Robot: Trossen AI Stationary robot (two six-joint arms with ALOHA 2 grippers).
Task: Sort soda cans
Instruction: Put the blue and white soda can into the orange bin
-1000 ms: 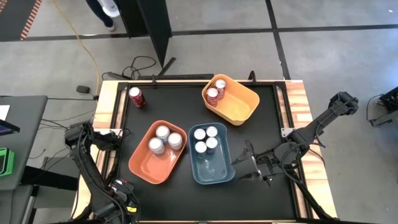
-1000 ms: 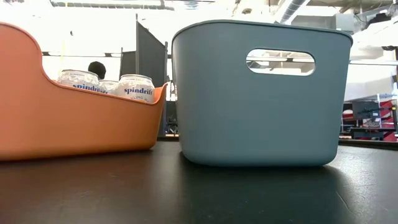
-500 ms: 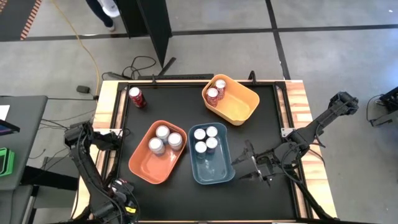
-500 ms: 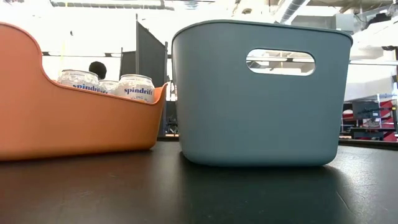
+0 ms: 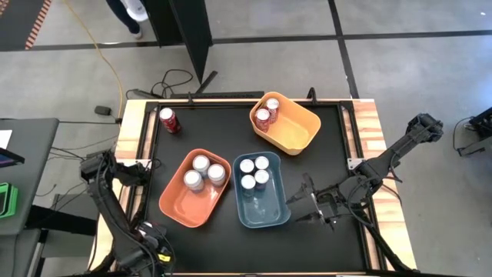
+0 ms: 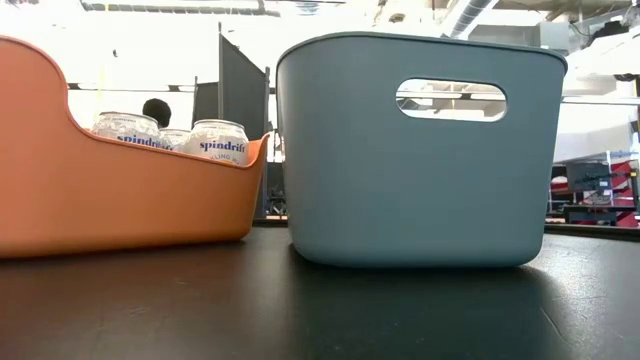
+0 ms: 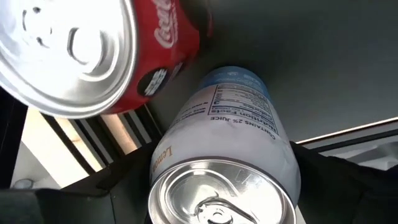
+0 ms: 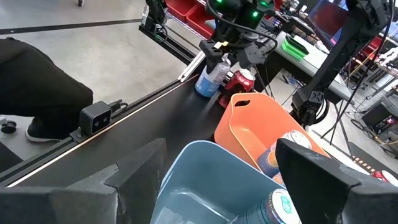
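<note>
Two cans (image 7: 230,162) cropped by frame

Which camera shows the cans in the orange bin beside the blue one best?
The high view: all three cans show from above, clustered at the orange bin's far end. The low view catches only their upper parts over the rim. The right wrist view shows little of them. The left wrist view shows none.

Almost nothing differs from a second ago. The one change is at the counter's near left corner, where the left pincer (image 5: 151,248) narrows its fingers slightly around the white-bodied can (image 7: 231,140) between them.
</note>
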